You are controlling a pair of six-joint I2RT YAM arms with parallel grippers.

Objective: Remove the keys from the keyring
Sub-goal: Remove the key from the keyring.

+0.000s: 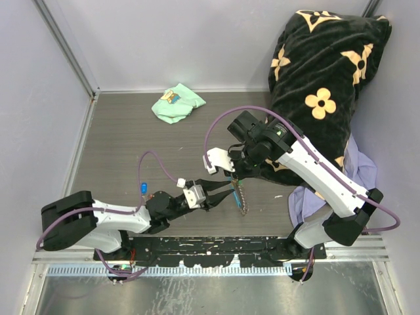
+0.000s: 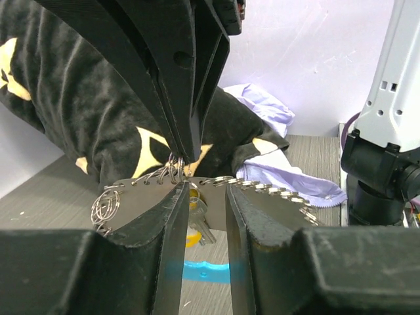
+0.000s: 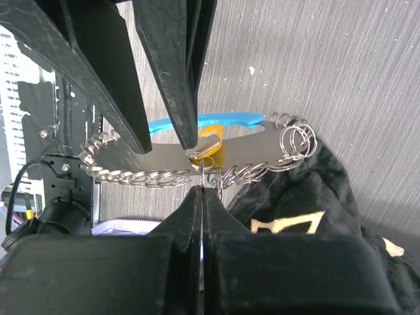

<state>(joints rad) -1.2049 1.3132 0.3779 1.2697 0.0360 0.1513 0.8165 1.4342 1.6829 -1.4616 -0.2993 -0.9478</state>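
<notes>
Above the table [image 1: 131,144], right fingers [image 3: 184,230] pinch the keyring [image 3: 205,156].

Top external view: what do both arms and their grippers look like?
Both arms have white link shells with black joints. The left arm and right arm each trail a looping purple cable. The left gripper and right gripper have tapering black fingers and a white wrist block.

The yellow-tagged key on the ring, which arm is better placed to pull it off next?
Left. Its jaws straddle the yellow-tagged key with a gap still showing, so they only need to close. The right arm's jaws are already shut on the keyring, holding it up.
</notes>
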